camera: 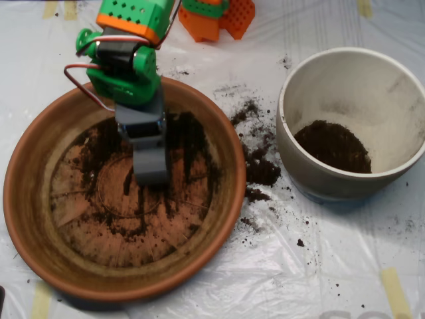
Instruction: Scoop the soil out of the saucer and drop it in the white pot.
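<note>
Soil (pixel 126 179) lies in the overhead view as a thin, streaked layer across the floor of the saucer (pixel 40 219), thickest toward the upper middle, with bare terracotta showing through. A second heap sits in the bottom of the white pot (pixel 312 169), to the right of the saucer and apart from it. Loose crumbs lie spilled on the plastic sheet (pixel 332 266) between the two.

The scoop (pixel 151 166) points down inside the saucer, its tip at or near the floor among the dark streaks. Whether its shells are parted or closed cannot be told from above, nor whether it holds anything.

For the step in hand, gathering: keep the tip low, sweep toward the thicker patch, close fully before lifting, and carry well over the pot rim to avoid adding to the spill.
</note>
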Tool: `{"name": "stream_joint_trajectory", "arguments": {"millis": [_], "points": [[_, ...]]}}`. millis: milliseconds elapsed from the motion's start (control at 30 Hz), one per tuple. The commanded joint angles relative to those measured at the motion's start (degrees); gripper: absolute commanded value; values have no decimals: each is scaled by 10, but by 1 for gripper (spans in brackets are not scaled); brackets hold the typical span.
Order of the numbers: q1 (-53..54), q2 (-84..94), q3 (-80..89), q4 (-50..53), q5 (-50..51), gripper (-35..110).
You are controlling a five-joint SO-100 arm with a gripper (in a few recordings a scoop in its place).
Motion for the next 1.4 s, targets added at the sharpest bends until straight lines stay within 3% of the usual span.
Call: {"name": "stream_joint_trajectory", "arguments": {"millis": [0, 667, 1167, 1367], "points": [[13, 105, 90, -45, -11, 26], [-2, 121, 133, -150, 7, 14], [1, 91, 119, -191, 8, 14], [18, 127, 158, -189, -35, 0]]}}
